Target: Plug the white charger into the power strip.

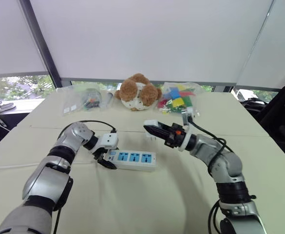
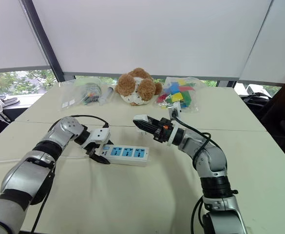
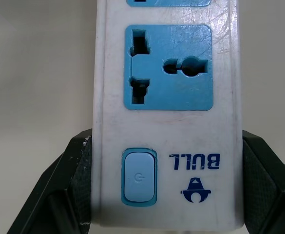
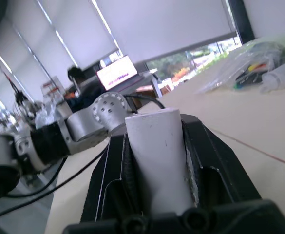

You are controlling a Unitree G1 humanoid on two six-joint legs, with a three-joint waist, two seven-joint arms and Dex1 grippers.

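A white power strip [image 1: 131,159] with blue sockets lies flat on the cream table. My left gripper [image 1: 106,161] is shut on its switch end; in the left wrist view both black fingers [image 3: 69,187] press the strip's [image 3: 166,122] sides. The white charger [image 1: 151,124] is held above the table, up and to the right of the strip, with my right gripper [image 1: 154,129] shut on it. In the right wrist view the charger [image 4: 159,151] sits squeezed between the black fingers [image 4: 108,180]. A black cable [image 1: 86,123] loops behind the left wrist.
A brown and white teddy bear [image 1: 137,91] sits at the back middle. Clear bags lie beside it, one with dark items [image 1: 84,100], one with coloured pieces [image 1: 177,99]. The table's [image 1: 132,204] near half is bare.
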